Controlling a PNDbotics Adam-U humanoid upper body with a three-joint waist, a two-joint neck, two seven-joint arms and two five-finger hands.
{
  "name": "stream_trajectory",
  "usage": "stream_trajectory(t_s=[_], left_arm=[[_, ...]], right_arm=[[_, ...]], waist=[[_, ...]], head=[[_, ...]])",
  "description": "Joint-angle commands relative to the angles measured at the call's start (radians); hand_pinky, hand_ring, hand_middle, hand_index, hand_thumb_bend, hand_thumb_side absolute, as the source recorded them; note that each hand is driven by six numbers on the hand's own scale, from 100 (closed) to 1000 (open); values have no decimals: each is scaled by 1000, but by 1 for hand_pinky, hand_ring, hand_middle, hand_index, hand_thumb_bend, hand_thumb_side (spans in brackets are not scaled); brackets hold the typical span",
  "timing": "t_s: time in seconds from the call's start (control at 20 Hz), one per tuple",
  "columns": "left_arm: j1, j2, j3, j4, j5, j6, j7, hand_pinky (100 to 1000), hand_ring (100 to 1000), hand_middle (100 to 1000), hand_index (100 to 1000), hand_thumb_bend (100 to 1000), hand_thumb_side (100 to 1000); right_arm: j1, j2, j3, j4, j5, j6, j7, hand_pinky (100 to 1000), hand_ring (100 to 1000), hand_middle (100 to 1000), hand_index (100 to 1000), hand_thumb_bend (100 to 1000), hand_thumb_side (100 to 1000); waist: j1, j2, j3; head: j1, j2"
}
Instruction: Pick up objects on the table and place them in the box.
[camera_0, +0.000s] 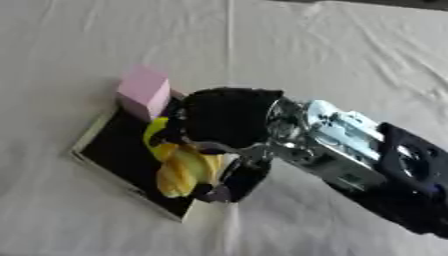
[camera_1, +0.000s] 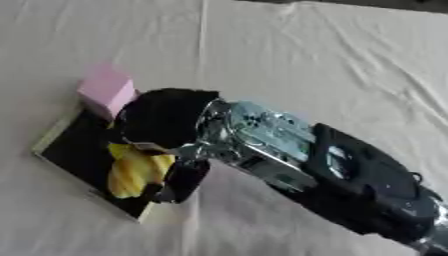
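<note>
One robot hand (camera_0: 223, 125), the right, open at yellow croissant (camera_0: 182, 170) directly over box (camera_0: 114, 150); long axis pointing downward.

The right hand (camera_0: 229, 120) was black; its wrist was shiny silver metal, and the forearm was black.

We see only our right arm (camera_1: 350, 185), coming in from the lower right and stretching toward the left side of the table. Its forearm is black, and the wrist (camera_0: 337, 137) is silver. The right robot hand (camera_0: 226, 120) is black, palm down, with fingers curled downward and the thumb (camera_0: 245, 177) bent below it. Our left robot hand shows nowhere.
</note>
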Motion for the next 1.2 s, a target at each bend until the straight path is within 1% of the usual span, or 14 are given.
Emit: stream_trajectory(t_s=[0.05,0.3,0.45,0.55,0.6,0.65,0.75,0.8,0.85,0.9,0.95,1.05,1.2], left_arm=[[-1,11,4,-19,1,2,2,822,817,794,862,151,436],[1,11,5,-19,1,2,3,823,817,793,862,152,433],[0,12,7,-19,0,1,6,823,817,793,862,154,430],[1,14,8,-19,-1,0,7,823,817,792,862,154,429],[1,14,8,-19,-2,-1,8,823,817,792,862,155,428],[1,14,9,-19,-2,-1,9,823,817,792,861,155,427],[1,16,11,-19,-4,-3,12,823,817,791,861,157,425],[1,17,12,-19,-6,-4,14,823,817,791,861,158,423],[0,18,12,-19,-7,-5,15,823,817,791,861,158,422],[0,20,13,-19,-9,-5,16,823,817,791,861,158,421],[-1,21,14,-19,-10,-7,17,823,817,791,861,159,419],[-4,24,15,-19,-13,-9,20,823,817,791,861,160,416],[-8,27,16,-19,-19,-13,23,823,817,791,861,162,412]], right_arm=[[-16,-32,-42,-32,-21,-13,-22,878,873,853,926,352,330],[-16,-48,-89,-33,-51,-20,-77,872,861,844,920,340,282],[-10,-67,-132,-33,-73,-19,-123,869,850,840,920,327,232],[-1,-90,-175,-33,-83,-17,-170,866,843,838,923,329,200],[6,-104,-199,-33,-87,-15,-197,864,837,832,918,314,182],[16,-118,-220,-33,-95,-11,-223,861,832,827,915,290,162],[45,-156,-277,-33,-126,14,-284,861,824,817,908,236,107],[62,-175,-310,-33,-154,28,-324,861,817,809,908,190,100],[76,-191,-337,-33,-185,37,-362,860,805,786,901,125,100],[95,-208,-372,-33,-232,49,-413,861,798,774,895,100,100],[114,-226,-406,-33,-287,55,-469,863,795,769,891,100,100],[149,-260,-469,-33,-390,43,-577,868,788,758,867,100,100],[200,-295,-553,-33,-523,-12,-709,864,771,741,854,100,100]], waist=[[7,-27,-1],[12,-33,-4],[14,-36,-7],[16,-38,-10],[17,-39,-11],[17,-39,-11],[19,-39,-13],[21,-38,-14],[21,-37,-14],[23,-36,-15],[24,-34,-16],[26,-31,-17],[31,-27,-20]], head=[[5,4],[8,4],[12,4],[16,5],[18,5],[19,5],[26,4],[29,4],[31,4],[35,4],[38,3],[44,2],[54,1]])
